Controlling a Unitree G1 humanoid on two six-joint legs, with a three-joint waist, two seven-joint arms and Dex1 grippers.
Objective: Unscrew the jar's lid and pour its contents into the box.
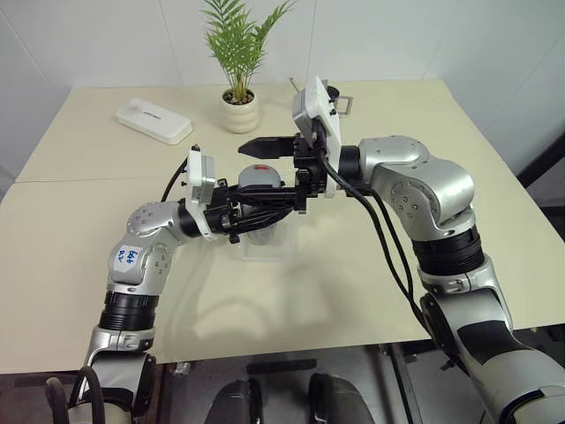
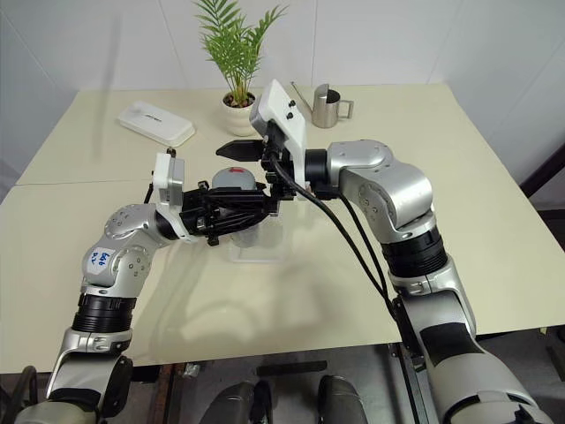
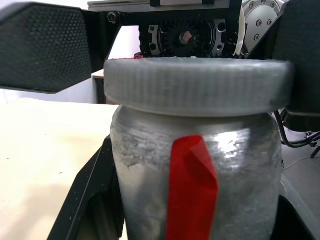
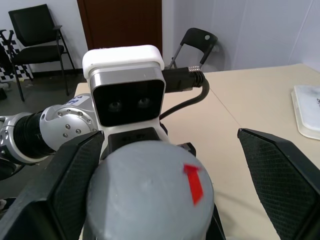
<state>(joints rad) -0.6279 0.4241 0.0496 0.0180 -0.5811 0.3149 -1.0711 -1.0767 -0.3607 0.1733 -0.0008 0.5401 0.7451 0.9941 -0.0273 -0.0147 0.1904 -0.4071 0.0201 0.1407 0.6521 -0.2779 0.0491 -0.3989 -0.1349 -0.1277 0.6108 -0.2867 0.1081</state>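
Note:
The silvery-grey jar, with a red mark on its side, hangs in the air over the clear box. My left gripper is shut on the jar's body from the left. The grey lid with its red arrow sits on the jar's mouth. My right gripper reaches in from the right and stands open. Its two black fingers flank the lid with a gap on one side only. The contents are hidden inside the closed jar.
A white plant pot with a green palm stands at the back of the table. A flat white case lies at the back left, and a steel watering can at the back right.

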